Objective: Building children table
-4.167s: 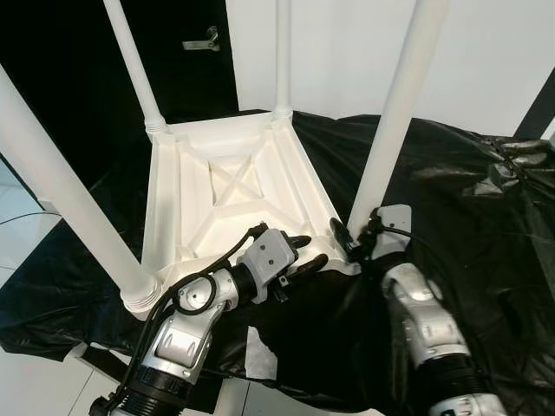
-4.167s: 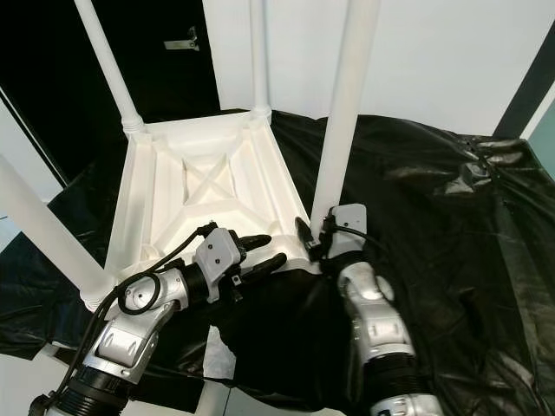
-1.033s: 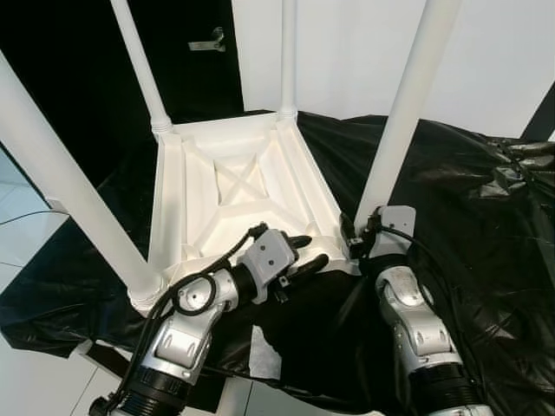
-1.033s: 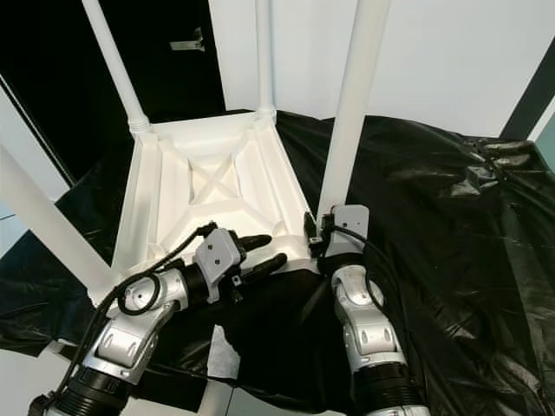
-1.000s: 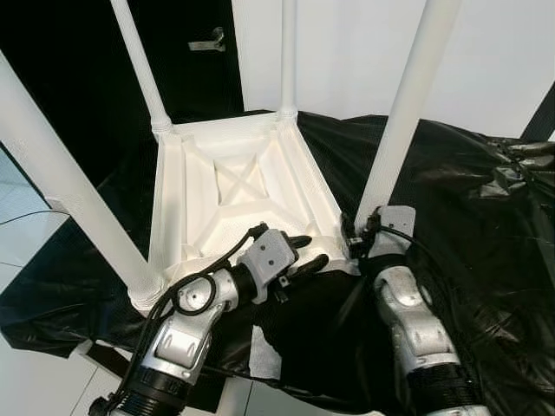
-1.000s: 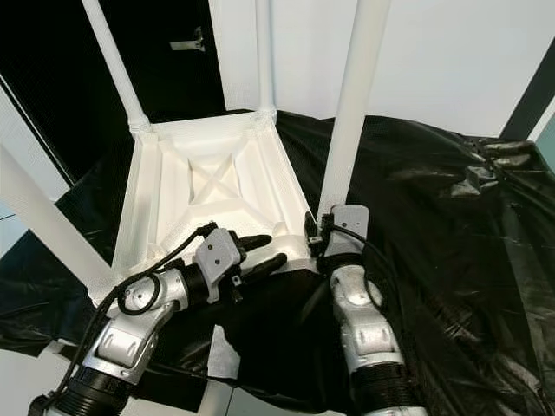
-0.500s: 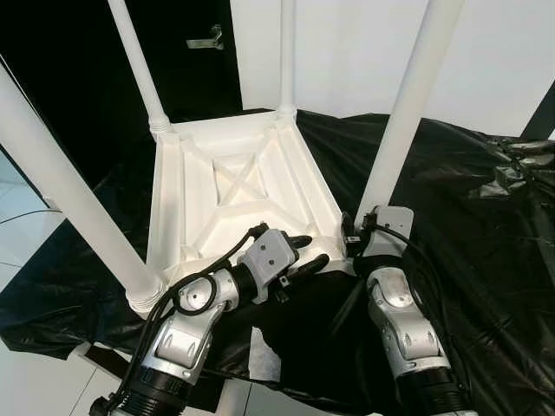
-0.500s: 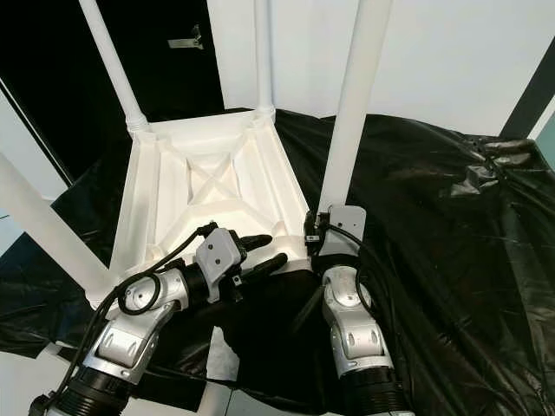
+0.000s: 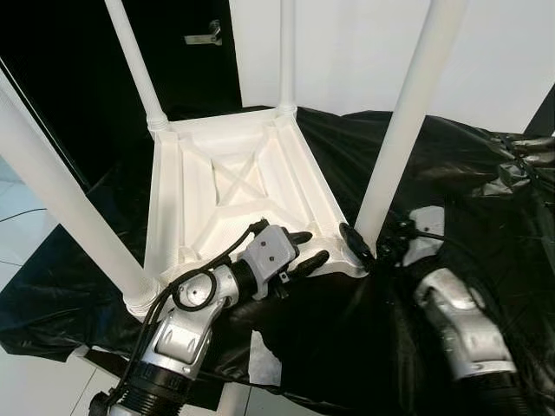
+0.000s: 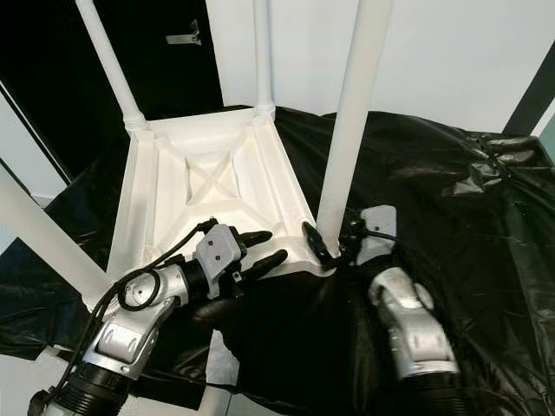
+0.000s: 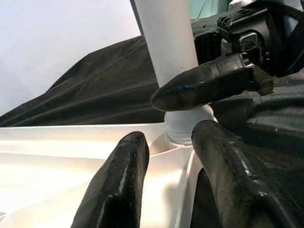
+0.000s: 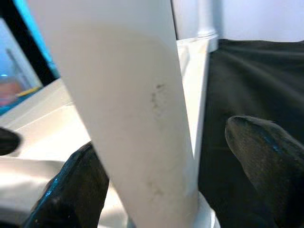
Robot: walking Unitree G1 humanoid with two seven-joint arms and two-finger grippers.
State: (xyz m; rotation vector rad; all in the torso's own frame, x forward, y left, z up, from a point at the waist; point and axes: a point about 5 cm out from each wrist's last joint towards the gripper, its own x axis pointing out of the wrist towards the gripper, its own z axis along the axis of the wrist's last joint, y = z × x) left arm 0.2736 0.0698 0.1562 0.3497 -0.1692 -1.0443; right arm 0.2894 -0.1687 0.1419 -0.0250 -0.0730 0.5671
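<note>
While the open left claw [image 9: 303,249] braces the tabletop [image 9: 227,195], the open right claw [image 10: 325,245] should close squarely around the leg [image 10: 347,130].

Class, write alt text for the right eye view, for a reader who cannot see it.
An upturned white children's table lies on a black plastic sheet, four legs pointing up. The right claw straddles the base of the near right leg; the left claw, open, rests on the table's near edge.
</note>
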